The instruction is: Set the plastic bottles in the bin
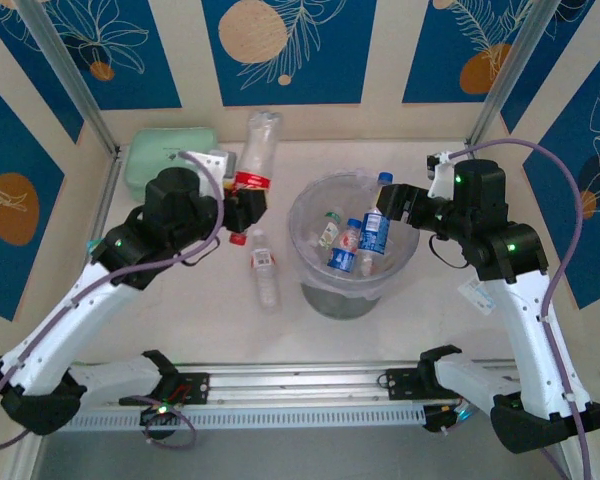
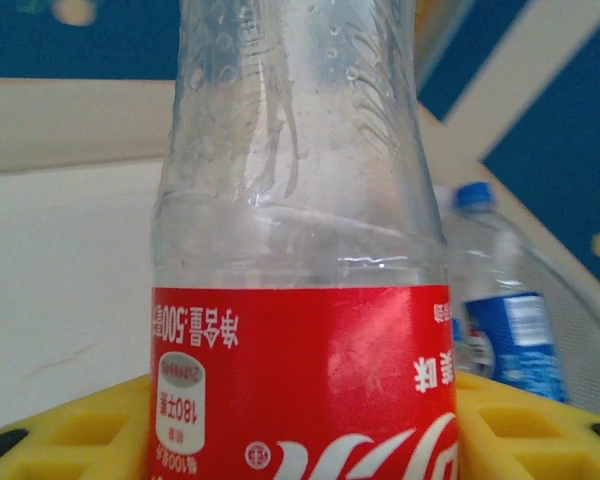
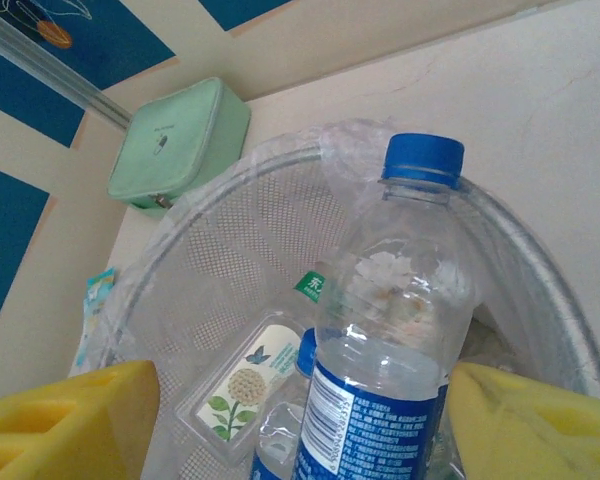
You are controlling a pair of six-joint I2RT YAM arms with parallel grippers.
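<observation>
Top external: left fingers [image 1: 251, 209] tight on red-label bottle [image 1: 256, 150]; right fingers [image 1: 396, 202] apart over bin [image 1: 294, 226]

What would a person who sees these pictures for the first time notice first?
Probably the red-labelled bottle clamped in the left gripper, just left of the bin. Next, the blue-capped bottle upright between the parted fingers of the right gripper, inside the bin among other bottles. One small bottle lies on the table beside the bin.

Mid-table, bin [image 1: 332, 296], with small bottles [image 1: 338, 240] inside. At its 9 o'clock, lying bottle [image 1: 265, 268] on table. At 10 o'clock, raised bottle [image 1: 257, 150] in left gripper [image 1: 248, 208]; beyond, pouch [image 1: 165, 155]. Inside, toward 2 o'clock, standing bottle [image 1: 376, 228] between right gripper [image 1: 395, 208] fingers.
</observation>
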